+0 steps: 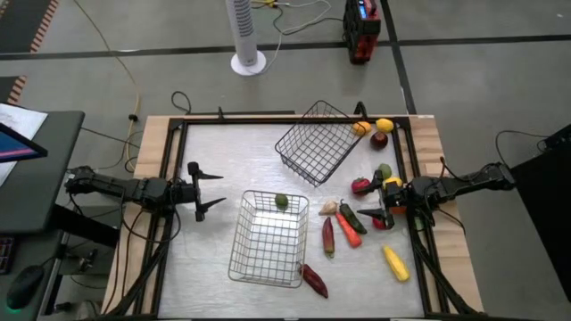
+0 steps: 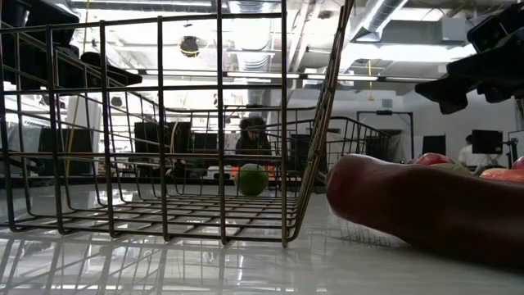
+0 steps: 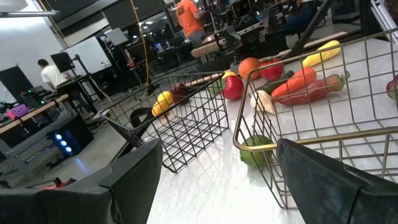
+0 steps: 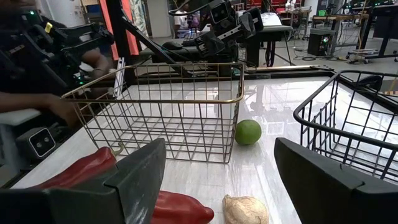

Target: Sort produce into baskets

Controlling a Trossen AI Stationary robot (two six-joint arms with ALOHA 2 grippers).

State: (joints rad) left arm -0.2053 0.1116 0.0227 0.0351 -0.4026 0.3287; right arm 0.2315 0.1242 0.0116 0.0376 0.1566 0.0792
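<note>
The produce lies mostly on the table's right half: an orange [image 1: 360, 128], a yellow [image 1: 384, 126] and a maroon round piece [image 1: 379, 140] at the far right. A carrot [image 1: 348, 230], a dark-green piece [image 1: 351, 217] and a long red one [image 1: 327, 236] lie mid-right. A green round piece [image 4: 247, 132] rests on the table by the far wall of the light wire basket [image 1: 268, 239]. The dark basket [image 1: 317, 141] stands behind it. My left gripper [image 1: 221, 189] hovers open left of the light basket. My right gripper [image 1: 366, 200] hovers open above the produce.
A yellow long piece [image 1: 395, 263] and a dark red one [image 1: 314, 280] lie near the front edge. A pale bulb [image 4: 245, 210] lies just ahead of my right gripper. Bare tabletop [image 1: 205, 259] spreads left of the light basket. People and desks show beyond the table.
</note>
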